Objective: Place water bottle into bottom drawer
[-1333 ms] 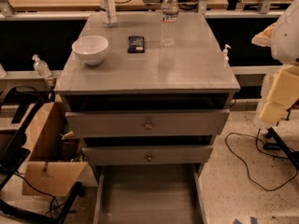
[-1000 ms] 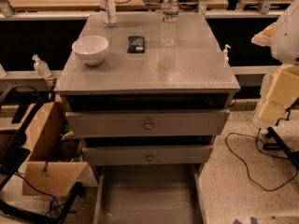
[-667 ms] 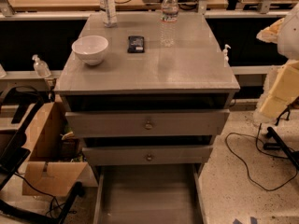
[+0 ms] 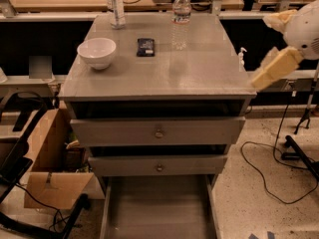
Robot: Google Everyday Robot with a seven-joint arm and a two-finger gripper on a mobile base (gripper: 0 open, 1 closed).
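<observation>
**Gripper off the cabinet's right edge, bottle on top**

My gripper [image 4: 261, 49] hangs just past the cabinet's [image 4: 199, 78] right edge, well above its top, fingers apart and holding nothing. The water bottle [image 4: 181, 21] stands upright on the top, to my gripper's left and a little farther back. The bottom drawer [image 4: 159, 208] is pulled out, well below my gripper and to its left.
</observation>
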